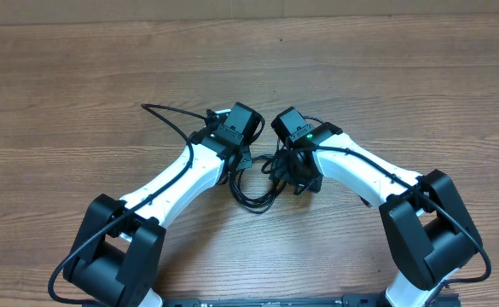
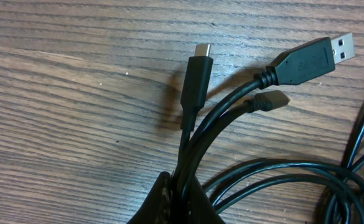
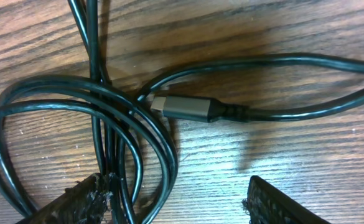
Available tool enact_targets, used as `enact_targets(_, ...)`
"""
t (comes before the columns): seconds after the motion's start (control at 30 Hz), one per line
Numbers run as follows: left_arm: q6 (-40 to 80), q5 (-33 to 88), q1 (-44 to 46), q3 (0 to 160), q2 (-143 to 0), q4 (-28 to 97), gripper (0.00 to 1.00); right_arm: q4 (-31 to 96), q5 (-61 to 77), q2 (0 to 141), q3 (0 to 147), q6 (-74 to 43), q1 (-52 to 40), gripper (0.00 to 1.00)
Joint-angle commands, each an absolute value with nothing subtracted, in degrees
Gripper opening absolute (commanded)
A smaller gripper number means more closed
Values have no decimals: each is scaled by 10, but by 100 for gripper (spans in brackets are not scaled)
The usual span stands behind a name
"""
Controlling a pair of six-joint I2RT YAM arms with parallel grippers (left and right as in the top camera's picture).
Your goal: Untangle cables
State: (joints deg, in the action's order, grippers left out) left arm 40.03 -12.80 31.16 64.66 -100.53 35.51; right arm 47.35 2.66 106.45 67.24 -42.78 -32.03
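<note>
Your left gripper (image 2: 177, 198) is clenched on the cables (image 3: 107, 93), which lie coiled mid-table between both wrists. Your right gripper (image 3: 178, 202) hangs released and nearer the coil, whose strands run near-to-far between its fingers.

— How many plugs stick out beyond the left pincer (image 2: 175, 202)?
— Three: a slim plug (image 2: 198, 78), a broad plug (image 2: 312, 59), a small plug (image 2: 274, 99).
— And ahead of the right pincer (image 3: 178, 199)?
— One grey plug (image 3: 188, 107).
— Arms?
— Two: left arm (image 1: 176, 175), right arm (image 1: 360, 166), one pincer each. The cables (image 1: 251, 194) overlap; their number I cannot tell.
</note>
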Motion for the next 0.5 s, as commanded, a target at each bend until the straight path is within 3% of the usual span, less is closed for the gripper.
enact_targets(0.0,390,-124,314,648,-1006,353,4,471,-3,1059,659,-422,-322,70)
enact_targets(0.47,390,-124,314,648,-1006,353,4,434,-12,1059,639,-416,-321,71)
